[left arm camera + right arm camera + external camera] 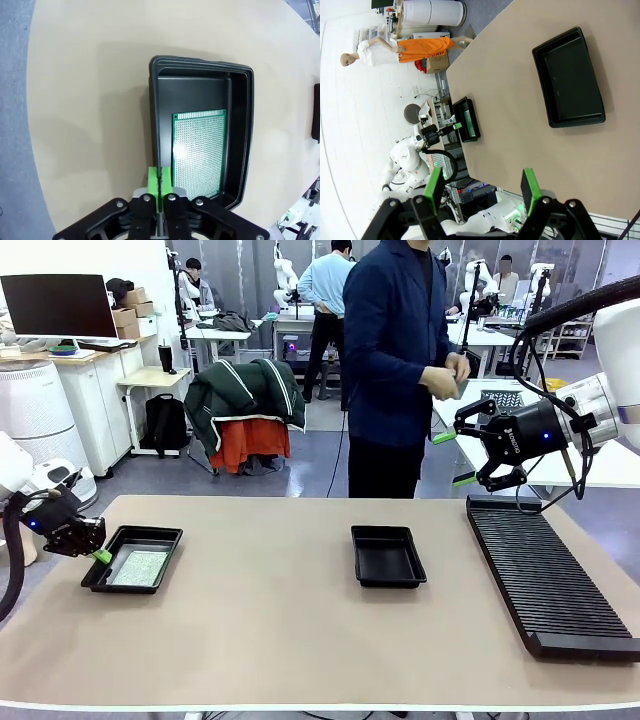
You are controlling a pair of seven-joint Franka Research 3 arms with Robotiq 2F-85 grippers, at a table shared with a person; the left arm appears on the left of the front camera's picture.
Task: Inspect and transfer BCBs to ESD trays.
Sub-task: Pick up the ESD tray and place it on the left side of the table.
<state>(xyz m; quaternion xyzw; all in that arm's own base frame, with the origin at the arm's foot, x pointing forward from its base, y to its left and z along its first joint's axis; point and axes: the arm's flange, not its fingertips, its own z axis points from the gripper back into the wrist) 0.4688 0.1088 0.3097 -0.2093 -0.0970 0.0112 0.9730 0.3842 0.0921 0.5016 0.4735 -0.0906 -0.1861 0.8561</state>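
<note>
One thin rectangular green circuit board (138, 567) (199, 152), its pale face dotted with a fine grid of holes, lies flat in a shallow black plastic tray (135, 531) (200, 64) with rounded corners at the table's (270, 630) left edge. A second identical tray (388, 583) (540, 85) sits mid-table. One long ribbed black rack (550, 580) lines the right edge. The left gripper (102, 556) (160, 182), green pads pressed together, is at the first tray's rim. The right gripper (453, 458) (482, 190) hangs spread above the rack's far end.

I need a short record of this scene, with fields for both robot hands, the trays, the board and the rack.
left hand: shut, at the rim of the left ESD tray
right hand: open, raised near the far end of the slotted rack
left ESD tray: holds one PCB, lying flat
middle ESD tray: empty
</note>
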